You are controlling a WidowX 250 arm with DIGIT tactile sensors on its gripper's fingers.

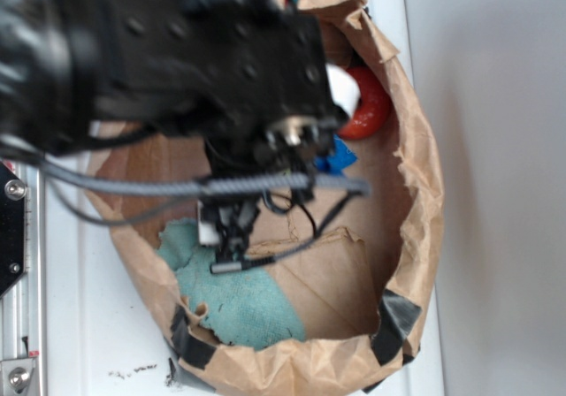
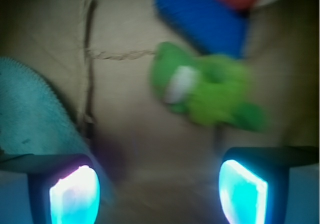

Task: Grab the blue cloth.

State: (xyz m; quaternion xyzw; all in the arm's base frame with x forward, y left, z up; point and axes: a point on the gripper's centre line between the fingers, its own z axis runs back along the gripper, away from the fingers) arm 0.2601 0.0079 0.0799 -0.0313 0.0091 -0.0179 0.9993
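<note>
One blue cloth point(image 1: 237, 300) lies inside the brown paper bag point(image 1: 416, 193), spread on the bag's floor toward its near-left corner, its teal fuzzy nap partly covered by a fold of the paper. In the wrist view the same cloth point(image 2: 30, 111) fills the left edge, running down to the left fingertip point(image 2: 75, 194).

One gripper point(image 1: 228, 237) hangs from the black arm point(image 1: 159, 60), which reaches in from the upper-left corner of the exterior view and points down into the bag, above the cloth's upper edge. Its jaws stand apart with nothing between them; the wrist view shows two glowing pads wide of each other over bare paper, the left one just at the cloth's edge. Whether it touches the cloth cannot be told.

One green plush toy point(image 2: 207, 91) lies on the bag floor, right of the cloth and apart from it. One flat bright-blue piece point(image 2: 200, 19) sits just beyond the toy, and one red object point(image 1: 367, 104) lies at the bag's far-right side.
</note>
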